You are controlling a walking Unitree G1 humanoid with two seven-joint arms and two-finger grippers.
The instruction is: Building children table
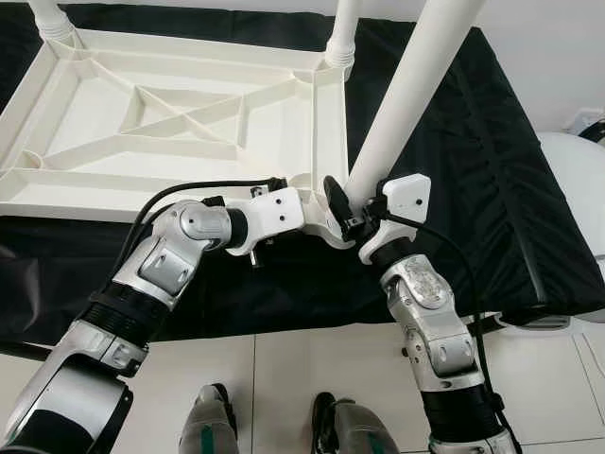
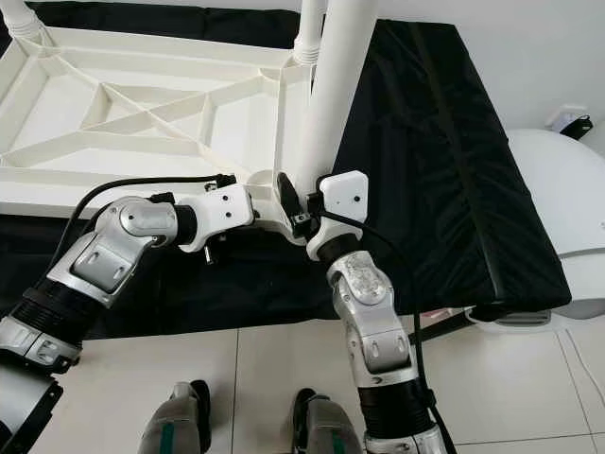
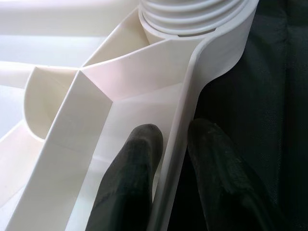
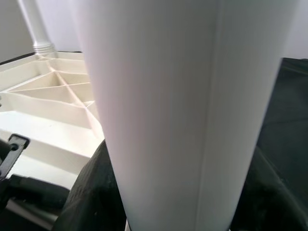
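A white ribbed tabletop (image 1: 142, 123) lies upside down on a black cloth (image 1: 473, 170). At its near right corner a long white leg (image 1: 406, 85) stands tilted, its threaded foot (image 3: 192, 19) sitting in the corner socket. My right gripper (image 1: 352, 213) is shut on the lower part of this leg, with a black finger (image 4: 91, 192) on either side. My left gripper (image 3: 173, 132) is shut on the tabletop's thin outer rim (image 3: 185, 106) just below that corner, one finger inside the rim and one outside.
Two more white legs (image 1: 52, 19) (image 1: 342, 38) stand at the far corners. A white rounded object (image 1: 577, 180) sits to the right of the cloth-covered surface. My feet (image 1: 208, 426) stand on pale floor tiles close to the front edge.
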